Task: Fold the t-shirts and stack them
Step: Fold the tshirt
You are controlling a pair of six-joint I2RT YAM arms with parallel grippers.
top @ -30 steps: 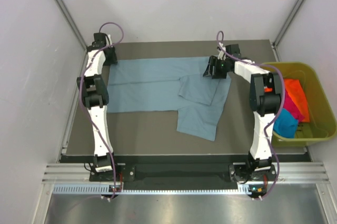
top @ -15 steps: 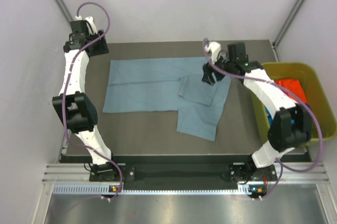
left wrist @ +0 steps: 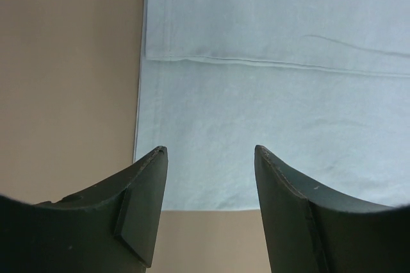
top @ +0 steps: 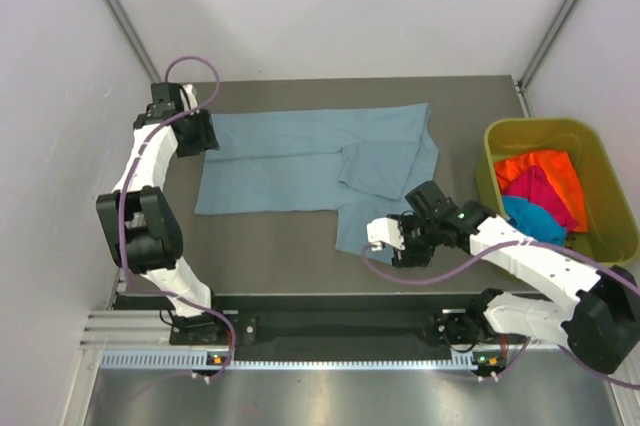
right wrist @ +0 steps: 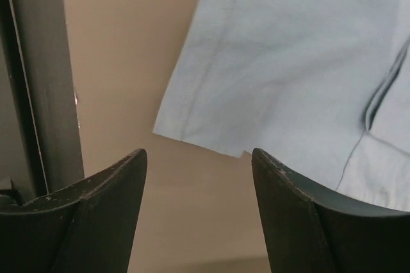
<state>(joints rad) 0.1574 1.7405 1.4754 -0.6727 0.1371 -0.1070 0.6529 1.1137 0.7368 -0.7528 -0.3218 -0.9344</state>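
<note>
The right jaws have swung to the grey-blue t-shirt's (top: pixel 300 161) near hem.

grey-blue t-shirt (top: pixel 290 158), orange tee (top: pixel 540 168), magenta tee (top: pixel 551 196), turquoise tee (top: pixel 531 219), yellow-green bin (top: pixel 536 124).

We read no text, label, brand, number or sign in any view. The shirt (top: pixel 290 161) shows plain cloth on its visible faces, and neither the bin (top: pixel 540 125) nor the table (top: pixel 260 246) bears a marking that we can make out.
</note>
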